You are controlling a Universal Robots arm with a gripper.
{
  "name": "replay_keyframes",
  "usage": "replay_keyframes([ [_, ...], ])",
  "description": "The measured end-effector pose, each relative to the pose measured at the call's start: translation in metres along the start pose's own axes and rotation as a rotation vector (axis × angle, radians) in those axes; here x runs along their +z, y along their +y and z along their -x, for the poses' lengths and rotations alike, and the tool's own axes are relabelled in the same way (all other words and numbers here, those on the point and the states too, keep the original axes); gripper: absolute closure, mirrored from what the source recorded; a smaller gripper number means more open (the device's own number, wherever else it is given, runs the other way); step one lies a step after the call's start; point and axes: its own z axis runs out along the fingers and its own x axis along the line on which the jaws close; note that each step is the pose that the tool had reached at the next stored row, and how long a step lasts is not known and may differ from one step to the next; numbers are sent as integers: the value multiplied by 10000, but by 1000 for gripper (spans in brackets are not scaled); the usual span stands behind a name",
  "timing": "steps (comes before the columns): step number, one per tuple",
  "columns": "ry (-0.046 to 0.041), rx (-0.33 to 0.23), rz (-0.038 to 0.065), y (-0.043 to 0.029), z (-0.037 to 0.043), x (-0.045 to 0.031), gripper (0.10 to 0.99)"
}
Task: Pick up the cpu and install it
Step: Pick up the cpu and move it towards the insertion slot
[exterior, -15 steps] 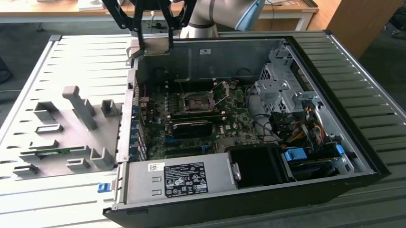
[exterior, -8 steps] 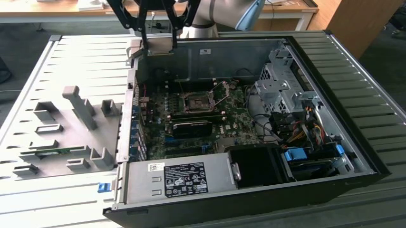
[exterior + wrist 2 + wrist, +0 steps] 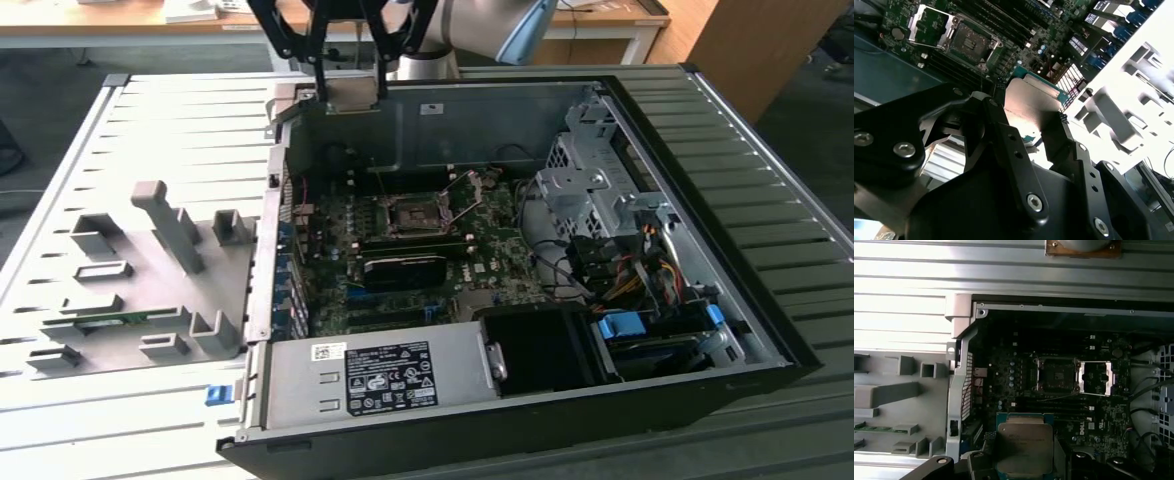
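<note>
The black two-fingered tool (image 3: 1030, 106) grips the flat square silver-topped cpu (image 3: 1023, 450) by its edges, high above the open black motherboard socket (image 3: 1056, 374) below it, where a tilted or slipping chip could bend the pins.

Side edges of cpu (image 3: 1026, 115) behind claw (image 3: 1028, 106) fingers (image 3: 1053, 135)

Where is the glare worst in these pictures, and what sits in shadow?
In the second wrist view the grey fixture is washed out almost to white, the tool is dark in the foreground, and the cpu it grips catches a warm sheen; in the first wrist view the slatted table glares while the motherboard lies dim; the exterior view is lit evenly.
</note>
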Motion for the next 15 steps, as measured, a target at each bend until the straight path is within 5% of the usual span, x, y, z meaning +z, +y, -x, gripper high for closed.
replay_keyframes([
  [7, -7, -1, 0, 1, 138, 2, 545],
  [15, -17, -2, -1, -3, 400, 1, 545],
])
